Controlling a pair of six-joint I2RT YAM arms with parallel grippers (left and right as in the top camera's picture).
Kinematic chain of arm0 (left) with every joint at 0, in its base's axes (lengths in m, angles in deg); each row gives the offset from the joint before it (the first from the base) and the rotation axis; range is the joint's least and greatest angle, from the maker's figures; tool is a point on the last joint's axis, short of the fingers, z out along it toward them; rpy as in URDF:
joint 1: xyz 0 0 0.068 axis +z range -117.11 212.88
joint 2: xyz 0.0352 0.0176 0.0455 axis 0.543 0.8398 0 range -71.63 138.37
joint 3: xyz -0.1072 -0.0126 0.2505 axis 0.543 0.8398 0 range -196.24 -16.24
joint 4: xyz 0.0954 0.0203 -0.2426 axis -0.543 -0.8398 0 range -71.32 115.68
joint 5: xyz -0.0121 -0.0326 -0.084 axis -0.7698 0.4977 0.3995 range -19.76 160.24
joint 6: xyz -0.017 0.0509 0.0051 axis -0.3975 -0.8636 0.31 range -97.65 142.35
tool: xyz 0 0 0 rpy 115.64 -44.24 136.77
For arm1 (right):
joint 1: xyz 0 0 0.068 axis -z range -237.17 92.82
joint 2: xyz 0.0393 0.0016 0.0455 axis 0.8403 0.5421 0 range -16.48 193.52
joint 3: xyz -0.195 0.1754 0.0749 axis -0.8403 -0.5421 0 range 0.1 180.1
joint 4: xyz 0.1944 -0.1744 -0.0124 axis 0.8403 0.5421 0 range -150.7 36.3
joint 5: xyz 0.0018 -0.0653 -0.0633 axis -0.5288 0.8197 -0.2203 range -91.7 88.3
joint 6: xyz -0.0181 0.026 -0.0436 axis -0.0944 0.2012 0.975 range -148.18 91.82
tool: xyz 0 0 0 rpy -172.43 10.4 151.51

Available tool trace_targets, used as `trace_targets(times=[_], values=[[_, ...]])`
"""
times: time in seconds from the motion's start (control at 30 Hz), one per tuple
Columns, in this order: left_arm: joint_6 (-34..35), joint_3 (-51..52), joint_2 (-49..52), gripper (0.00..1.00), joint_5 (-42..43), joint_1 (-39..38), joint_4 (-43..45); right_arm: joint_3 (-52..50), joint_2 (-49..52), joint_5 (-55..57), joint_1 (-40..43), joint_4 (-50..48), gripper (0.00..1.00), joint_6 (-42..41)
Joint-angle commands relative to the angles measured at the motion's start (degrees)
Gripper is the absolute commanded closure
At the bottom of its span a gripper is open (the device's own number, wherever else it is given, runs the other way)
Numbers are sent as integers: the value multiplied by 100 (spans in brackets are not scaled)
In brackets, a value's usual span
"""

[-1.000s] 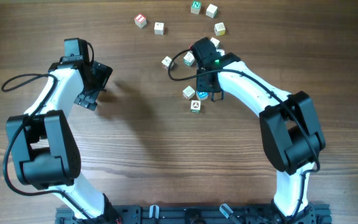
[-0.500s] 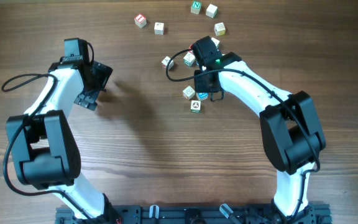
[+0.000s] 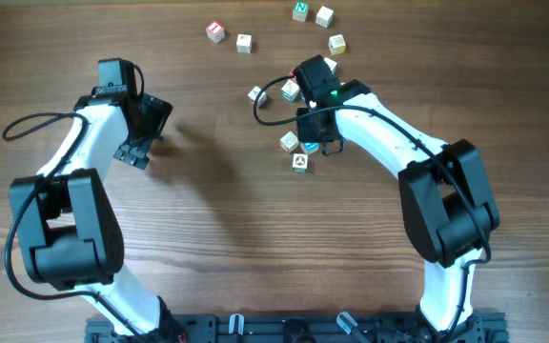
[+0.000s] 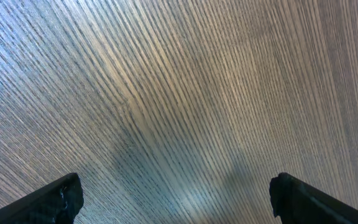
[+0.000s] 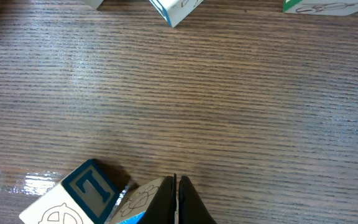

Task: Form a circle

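Wood-grain worktop point(image 3: 255, 238) is carrying scattered cubes point(image 3: 244, 42); clenched, empty right fingers point(image 5: 168, 205) are seemingly nudging a blue-lettered cube point(image 5: 95, 186): push slowly, steering it arcward, while left fingers point(image 4: 55, 202) are hanging released.

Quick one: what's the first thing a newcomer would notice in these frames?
A loose scatter of letter cubes lies across the far middle of the wooden table, forming no ring yet. The right tool sits shut, low among them, with a blue T cube right beside its tip. The left tool hangs wide open over bare wood, away from every cube.
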Motion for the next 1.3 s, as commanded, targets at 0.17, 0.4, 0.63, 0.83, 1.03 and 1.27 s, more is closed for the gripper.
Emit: trace_targets(times=[0.17,0.4,0.63,0.83,1.03,1.27], values=[[55,-17,76,0,4,7,0,26,-37,-96,-13,-26,96,96],[55,-17,76,0,4,7,0,26,-37,-98,-13,-83,95,98],[55,-17,76,0,4,7,0,26,-37,-245,-13,-107,95,205],[55,-17,76,0,4,7,0,26,-37,-208,-13,-122,95,195],[55,-17,76,0,4,7,0,26,-37,673,-11,26,96,-697],[55,-17,76,0,4,7,0,26,-37,485,-17,308,95,-741]])
